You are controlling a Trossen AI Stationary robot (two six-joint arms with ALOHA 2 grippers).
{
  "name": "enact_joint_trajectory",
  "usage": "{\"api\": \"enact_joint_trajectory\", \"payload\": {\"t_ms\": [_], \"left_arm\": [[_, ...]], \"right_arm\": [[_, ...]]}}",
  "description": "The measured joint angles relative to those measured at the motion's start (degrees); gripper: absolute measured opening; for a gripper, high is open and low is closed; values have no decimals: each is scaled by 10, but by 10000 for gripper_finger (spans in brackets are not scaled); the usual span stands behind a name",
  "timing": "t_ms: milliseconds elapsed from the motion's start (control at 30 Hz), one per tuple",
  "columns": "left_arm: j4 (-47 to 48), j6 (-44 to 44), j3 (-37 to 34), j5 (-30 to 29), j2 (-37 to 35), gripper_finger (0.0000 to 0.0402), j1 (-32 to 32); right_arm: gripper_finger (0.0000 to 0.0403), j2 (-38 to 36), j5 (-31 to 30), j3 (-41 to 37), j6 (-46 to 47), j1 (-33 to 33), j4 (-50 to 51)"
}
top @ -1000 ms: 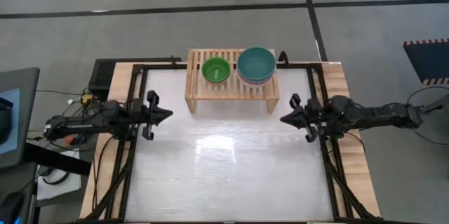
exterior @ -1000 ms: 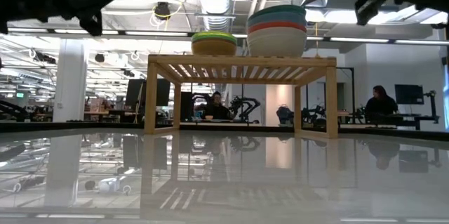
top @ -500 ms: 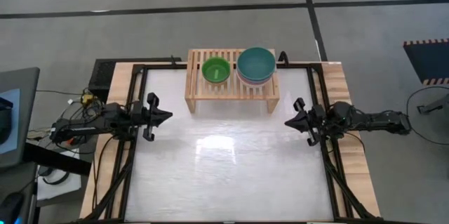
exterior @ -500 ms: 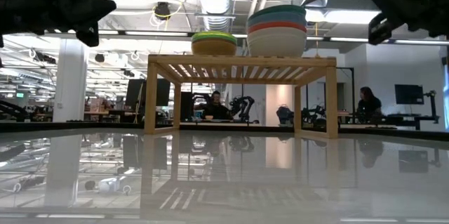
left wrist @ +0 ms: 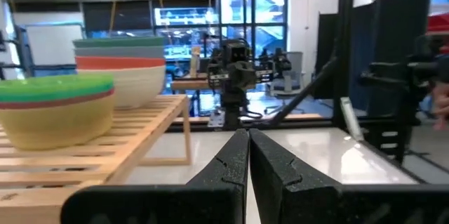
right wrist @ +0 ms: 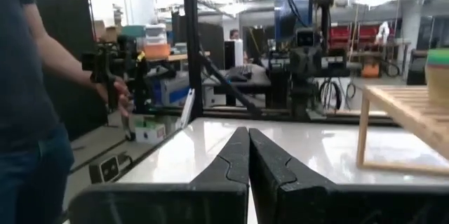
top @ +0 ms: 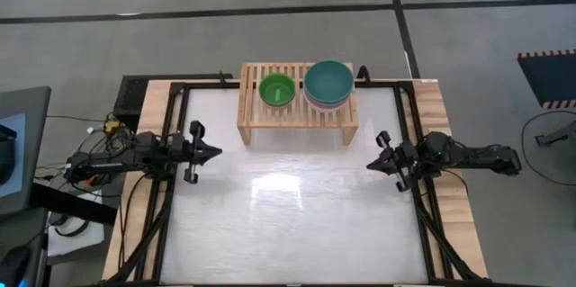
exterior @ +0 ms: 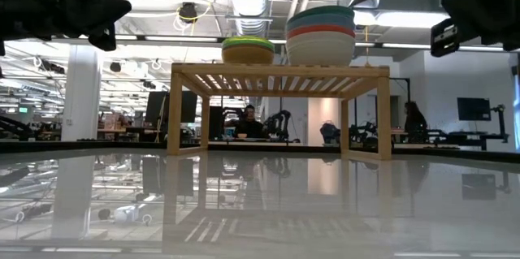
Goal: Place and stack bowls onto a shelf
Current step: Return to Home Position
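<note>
You see the shelf, upper centre of the high view: pale bare wood, slatted, matt and unpainted. On it, the lime green bowl and the teal bowl look like smooth plastic with a soft sheen. The table top filling mid-frame is white and very glossy; in the low view it mirrors the shelf legs. Its border is light raw wood, edged by black bars that look like metal. At the bottom of the wrist views, your left gripper and right gripper have matt black, finely textured fingers. The floor is dull grey.
</note>
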State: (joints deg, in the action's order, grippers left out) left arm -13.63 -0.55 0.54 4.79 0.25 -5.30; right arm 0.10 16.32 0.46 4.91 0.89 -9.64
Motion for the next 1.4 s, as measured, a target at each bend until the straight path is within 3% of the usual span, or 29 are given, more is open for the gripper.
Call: {"api": "enact_joint_trajectory", "payload": {"t_ms": [167,400,700,833,1067,1400], "left_arm": [[2,30,-1,10,1,0,14],[4,60,-1,-147,44,0,66],[60,62,-1,-115,100,0,103],[112,46,0,-118,86,0,103],[138,-29,12,-191,3,0,103],[111,-13,0,-116,5,0,103]], "right_arm": [[23,0,0,0,-25,0,4],[24,0,-14,-1,-37,0,2],[29,0,-14,-1,-10,0,8],[29,0,-14,-1,8,-1,17],[30,0,-12,-1,11,-2,15],[30,0,10,-1,6,-2,20]]}}
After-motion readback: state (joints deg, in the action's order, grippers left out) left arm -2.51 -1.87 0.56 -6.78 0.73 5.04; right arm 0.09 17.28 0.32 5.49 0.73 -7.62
